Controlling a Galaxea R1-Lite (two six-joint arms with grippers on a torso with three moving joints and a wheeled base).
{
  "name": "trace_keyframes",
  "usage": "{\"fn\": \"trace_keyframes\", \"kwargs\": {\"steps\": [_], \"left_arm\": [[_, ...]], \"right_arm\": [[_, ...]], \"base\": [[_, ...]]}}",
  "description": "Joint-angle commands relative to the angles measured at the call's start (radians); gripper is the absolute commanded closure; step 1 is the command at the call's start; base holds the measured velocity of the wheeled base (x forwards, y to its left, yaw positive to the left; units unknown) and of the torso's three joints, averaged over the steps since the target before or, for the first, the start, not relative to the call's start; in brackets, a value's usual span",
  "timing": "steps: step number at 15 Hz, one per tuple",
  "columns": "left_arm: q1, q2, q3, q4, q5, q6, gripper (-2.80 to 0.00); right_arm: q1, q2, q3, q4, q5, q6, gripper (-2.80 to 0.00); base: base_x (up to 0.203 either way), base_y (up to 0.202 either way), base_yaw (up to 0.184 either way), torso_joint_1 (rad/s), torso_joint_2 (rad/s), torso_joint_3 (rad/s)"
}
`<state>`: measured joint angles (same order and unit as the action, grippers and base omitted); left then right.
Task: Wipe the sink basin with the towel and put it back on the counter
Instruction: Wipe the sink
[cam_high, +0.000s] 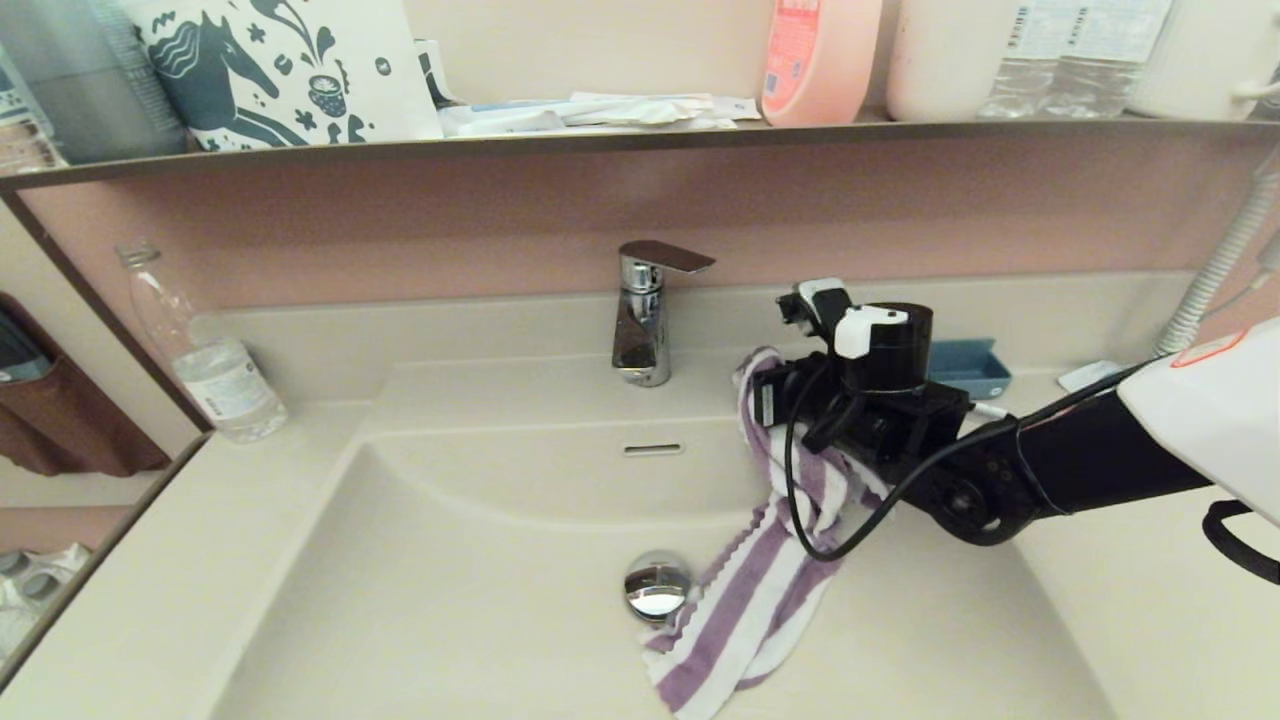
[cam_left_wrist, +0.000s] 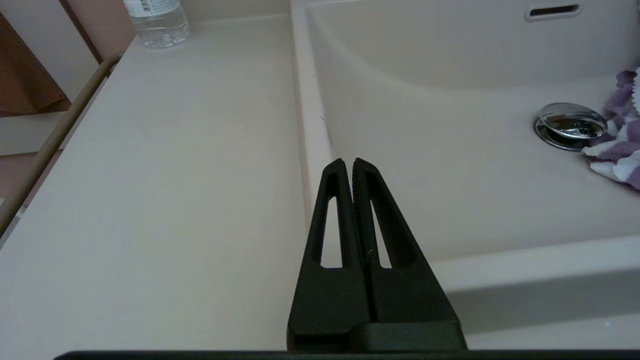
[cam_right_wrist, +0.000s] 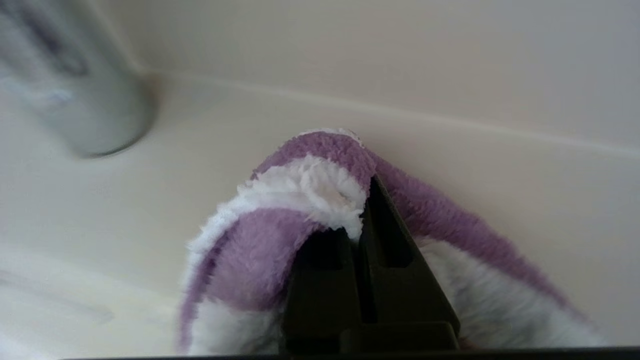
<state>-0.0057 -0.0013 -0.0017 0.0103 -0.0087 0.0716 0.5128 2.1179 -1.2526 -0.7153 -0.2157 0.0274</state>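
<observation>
The towel is soft terry with broad purple and white stripes and a zigzag edge; it is judged light, limp and non-slip, so it will drape and drag rather than hold shape. A bunched pinch near one end, as now taken, suits wiping better than an edge grip. The right gripper has its jaws closed on a folded hump of the cloth, beside the faucet at its 3 o'clock, above the back ledge of the worktop. From there the towel hangs down into the sink basin, its free end lying on the basin floor and touching the drain plug at the plug's 4 o'clock. The left gripper is parked over the basin's left rim with its jaws pressed together on nothing. Risk noted: the trailing end may snag on the plug during a sweep.
</observation>
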Motion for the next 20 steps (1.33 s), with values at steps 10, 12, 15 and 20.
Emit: {"fn": "trace_keyframes", "kwargs": {"steps": [10,12,15,20], "left_arm": [[0.000,0.001,0.000,0.000,-0.001,0.000,0.00],[0.000,0.001,0.000,0.000,0.001,0.000,0.00],[0.000,0.001,0.000,0.000,0.000,0.000,0.00],[0.000,0.001,0.000,0.000,-0.001,0.000,0.00]], "right_arm": [[-0.209,-0.281,0.129,0.122,-0.004,0.005,0.00],[-0.222,-0.416,0.164,0.217,-0.003,0.023,0.00],[-0.243,-0.610,0.199,0.423,0.004,0.064,0.00],[-0.219,-0.928,0.221,0.781,0.042,0.114,0.00]], "base": [[0.000,0.000,0.000,0.000,0.00,0.000],[0.000,0.000,0.000,0.000,0.00,0.000],[0.000,0.000,0.000,0.000,0.00,0.000],[0.000,0.000,0.000,0.000,0.00,0.000]]}}
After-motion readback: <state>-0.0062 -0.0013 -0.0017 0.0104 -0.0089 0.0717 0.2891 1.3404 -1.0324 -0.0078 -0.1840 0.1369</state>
